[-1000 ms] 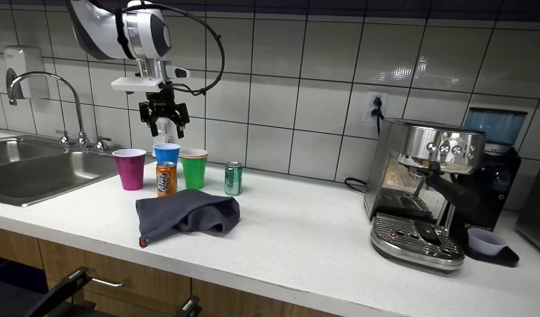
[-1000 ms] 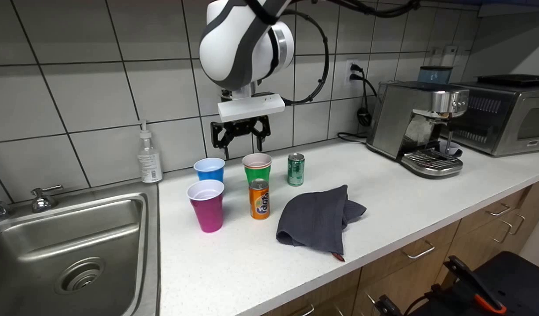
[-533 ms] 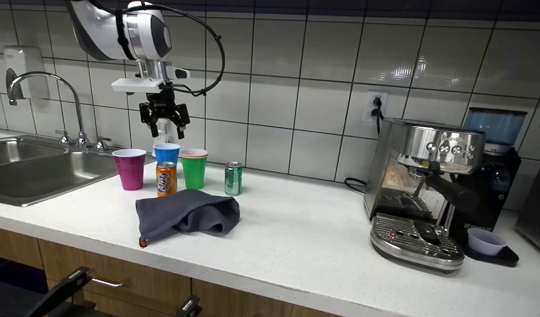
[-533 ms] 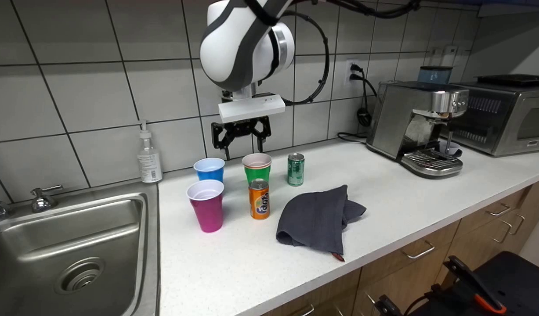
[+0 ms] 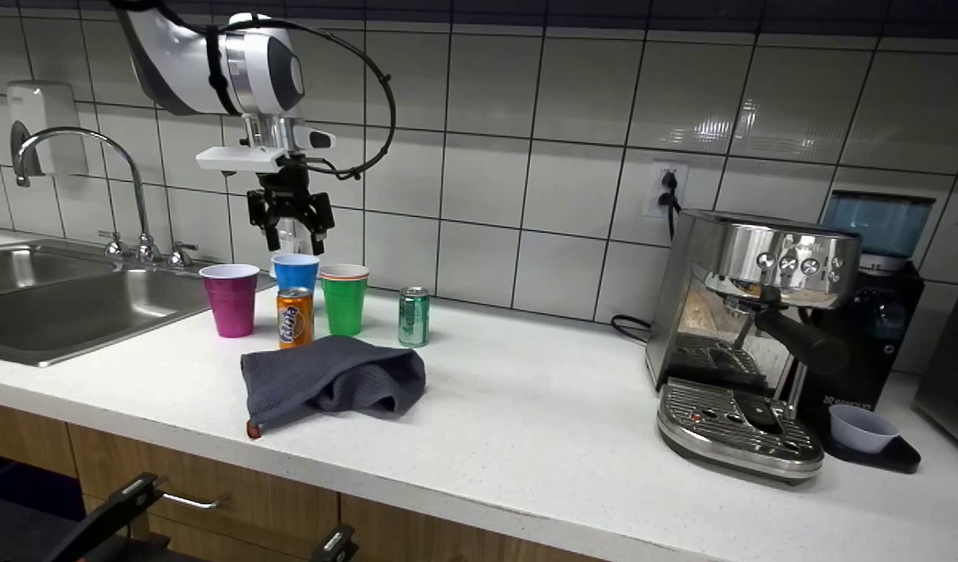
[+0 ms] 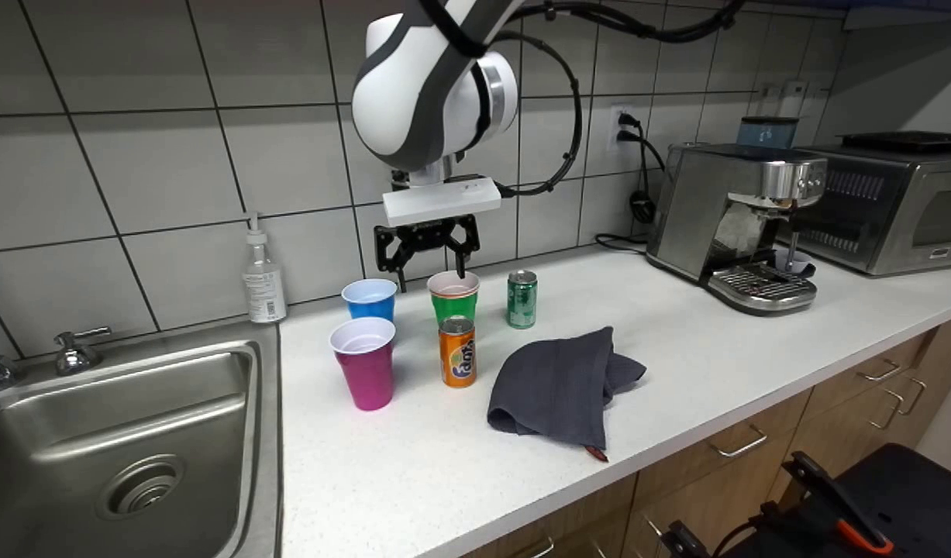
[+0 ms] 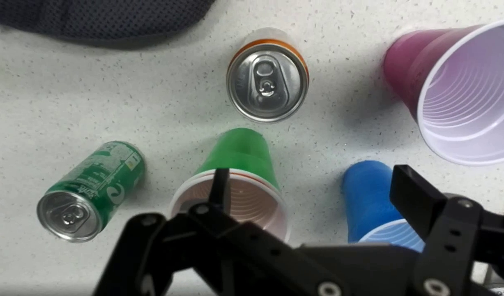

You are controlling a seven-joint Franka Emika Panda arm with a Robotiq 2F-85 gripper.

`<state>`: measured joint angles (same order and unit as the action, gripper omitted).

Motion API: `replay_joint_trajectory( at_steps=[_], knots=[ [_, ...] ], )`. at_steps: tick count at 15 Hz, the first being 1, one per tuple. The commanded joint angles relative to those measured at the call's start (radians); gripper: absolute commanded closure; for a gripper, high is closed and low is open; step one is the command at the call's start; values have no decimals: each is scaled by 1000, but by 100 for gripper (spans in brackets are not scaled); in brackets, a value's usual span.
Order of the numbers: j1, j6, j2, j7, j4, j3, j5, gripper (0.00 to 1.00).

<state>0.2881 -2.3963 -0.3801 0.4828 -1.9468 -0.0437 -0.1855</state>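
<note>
clearly saw the jaws spread wide, hanging over the bench [image 5: 541, 406] near the blue cup [image 7: 366, 200] and the green cup [image 7: 241, 150]. noted the jaws partly across the green cup's mouth in the wrist view; could not tell about contact with either cup. found the orange can [image 6: 453, 360] upright just beside the green cup, the magenta cup [image 6: 366, 376] near the blue cup toward the sink [image 6: 266, 434], and the green can [image 6: 522, 301] standing beyond the green cup, away from the sink. spotted the dark cloth [image 6: 553, 387] crumpled near the orange can, the pump bottle [image 6: 263, 291] beside the sink, and the coffee machine [image 6: 696, 209] well apart from the cups.
</note>
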Motion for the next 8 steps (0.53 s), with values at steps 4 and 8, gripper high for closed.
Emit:
replay_joint_trajectory(
  at_steps=[4,8],
  knots=[
    [20,63,-36,138,69,10,33,0],
    [29,66,-53,236,96,17,38,0]
  ],
)
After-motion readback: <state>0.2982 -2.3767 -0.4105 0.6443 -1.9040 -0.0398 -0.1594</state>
